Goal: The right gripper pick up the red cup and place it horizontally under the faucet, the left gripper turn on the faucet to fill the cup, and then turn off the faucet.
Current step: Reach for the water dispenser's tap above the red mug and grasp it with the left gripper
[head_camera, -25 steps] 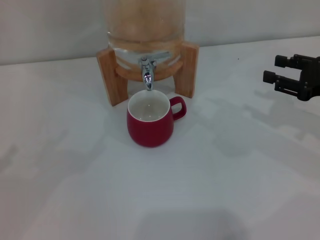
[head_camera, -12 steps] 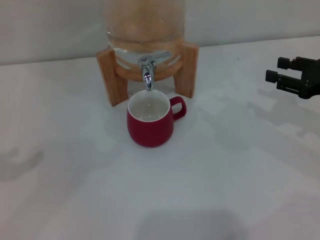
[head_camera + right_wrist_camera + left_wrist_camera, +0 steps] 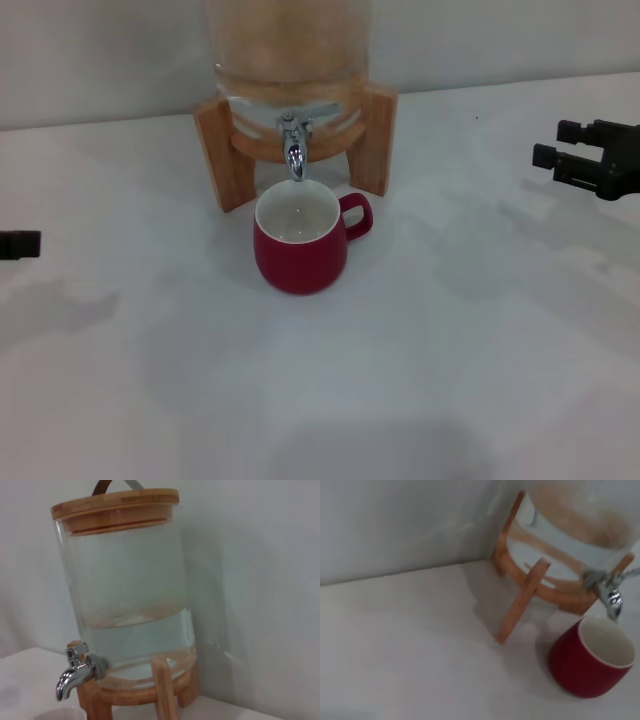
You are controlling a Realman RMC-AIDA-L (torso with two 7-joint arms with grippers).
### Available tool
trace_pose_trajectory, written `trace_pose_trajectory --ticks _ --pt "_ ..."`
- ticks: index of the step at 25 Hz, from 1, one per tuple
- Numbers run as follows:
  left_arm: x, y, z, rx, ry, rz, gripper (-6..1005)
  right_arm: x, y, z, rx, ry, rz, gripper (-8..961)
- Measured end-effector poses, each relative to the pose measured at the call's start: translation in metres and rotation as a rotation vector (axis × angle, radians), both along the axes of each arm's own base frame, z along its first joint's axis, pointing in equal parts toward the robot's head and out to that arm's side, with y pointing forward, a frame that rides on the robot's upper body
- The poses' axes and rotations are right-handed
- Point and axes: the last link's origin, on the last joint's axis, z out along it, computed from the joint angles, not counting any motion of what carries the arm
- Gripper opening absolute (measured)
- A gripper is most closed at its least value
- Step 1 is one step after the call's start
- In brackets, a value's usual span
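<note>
The red cup (image 3: 300, 248) stands upright on the white table, its white inside showing and its handle pointing right. It sits directly below the spout of the chrome faucet (image 3: 293, 150). In the left wrist view the red cup (image 3: 590, 662) and the faucet (image 3: 611, 599) appear close together. The right wrist view holds the faucet (image 3: 75, 672) and a sliver of the cup's rim (image 3: 55, 714). My right gripper (image 3: 558, 142) hovers open and holding nothing at the far right, well away from the cup. Only a black tip of my left gripper (image 3: 18, 244) shows at the left edge.
The faucet is fitted to a glass jar (image 3: 130, 605) partly filled with water, under a wooden lid and on a wooden stand (image 3: 222, 150). A pale wall rises right behind it. The white table (image 3: 450, 360) stretches in front of and beside the cup.
A black tip of my left gripper has come into the head view at the left edge. The right gripper has drifted slightly to the right. The cup has not moved.
</note>
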Motion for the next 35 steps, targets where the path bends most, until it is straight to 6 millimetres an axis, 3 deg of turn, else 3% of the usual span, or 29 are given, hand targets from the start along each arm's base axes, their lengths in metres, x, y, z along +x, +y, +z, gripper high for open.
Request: trace_pose_trajectory --ticks 12,19,35 --pt "0.077 0.022 -0.006 0.084 0.305 -0.261 798 0.006 0.004 0.0 0.03 -0.019 -0.04 544" --pt "0.105 0.032 -0.015 0.088 0.347 -0.352 799 0.014 0.008 0.003 0.071 -0.08 -0.064 544" --pt "0.175 0.038 -0.066 0.025 0.466 -0.582 799 0.014 0.008 0.003 0.079 -0.088 -0.059 544"
